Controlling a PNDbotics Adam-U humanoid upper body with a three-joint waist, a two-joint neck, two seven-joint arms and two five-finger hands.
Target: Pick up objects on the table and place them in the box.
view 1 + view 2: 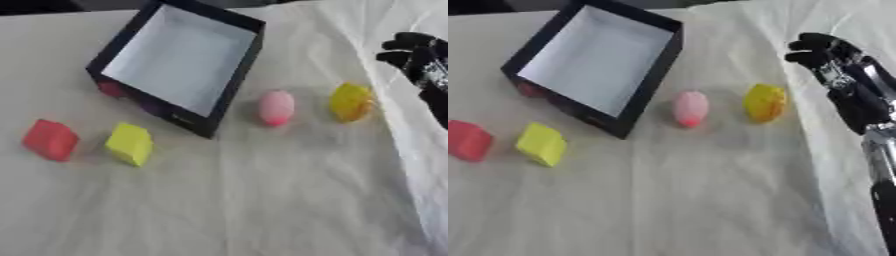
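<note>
A black box (236,75) with a white inside stands tilted at the back left of the table, nothing showing in it. In front of it on the left lie a red block (50,140) and a yellow block (129,144). To the right of the box sit a pink egg-shaped thing (276,107) and a yellow rounded thing (351,102). My right hand (837,70) hovers to the right of the yellow rounded thing, apart from it, fingers relaxed and slightly bent, holding nothing. My left hand is out of sight.
A pale cloth (262,200) covers the table and bunches into a raised fold (402,130) along the right side, under my right arm. A reddish patch (110,89) shows low on the box's front left wall.
</note>
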